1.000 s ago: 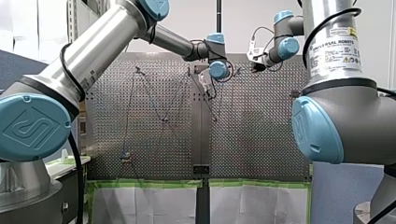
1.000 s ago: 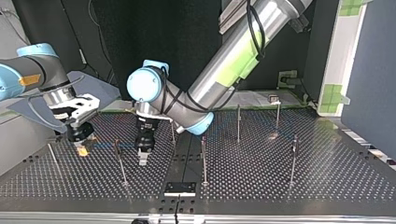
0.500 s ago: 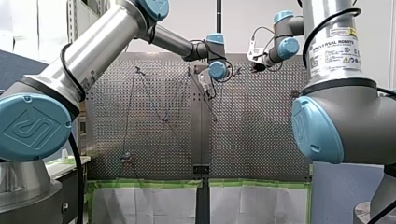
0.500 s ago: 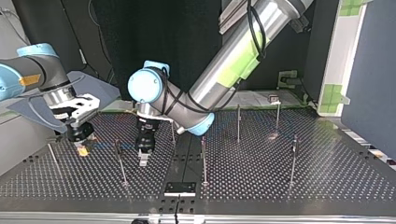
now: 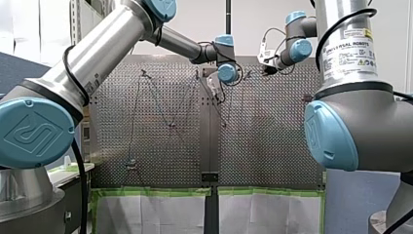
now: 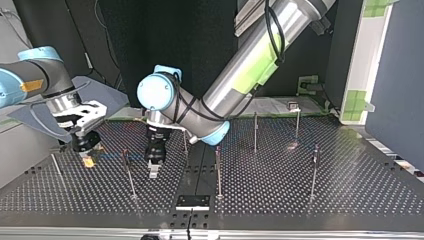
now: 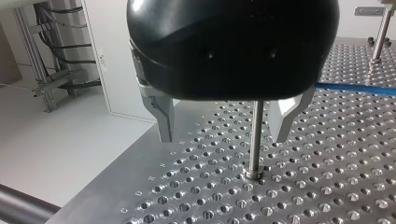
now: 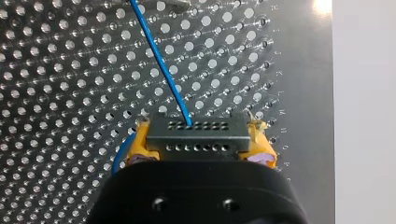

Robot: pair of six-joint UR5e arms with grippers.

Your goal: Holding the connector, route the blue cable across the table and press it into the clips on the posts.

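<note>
My right gripper (image 8: 198,142) is shut on the dark grey connector (image 8: 196,133), its yellow pads (image 8: 140,147) pressed against the connector's ends. The blue cable (image 8: 161,63) runs from the connector away over the perforated plate. In the top view my right gripper (image 6: 88,161) hangs low at the left, and the blue cable (image 6: 111,156) stretches from it toward a clip post (image 6: 128,172). My left gripper (image 7: 223,140) is open just above the plate, with a thin metal post (image 7: 255,140) between its metal fingers (image 7: 166,121). The blue cable (image 7: 355,87) passes beyond it.
Several thin posts stand on the perforated table (image 6: 280,195), among them one (image 6: 218,172) near the middle and one (image 6: 314,170) at the top view's right. A small black block (image 6: 192,202) sits at the near edge. My left arm (image 6: 250,60) slants over the table's middle.
My left arm has not moved. The right gripper and the cable stand as before.
</note>
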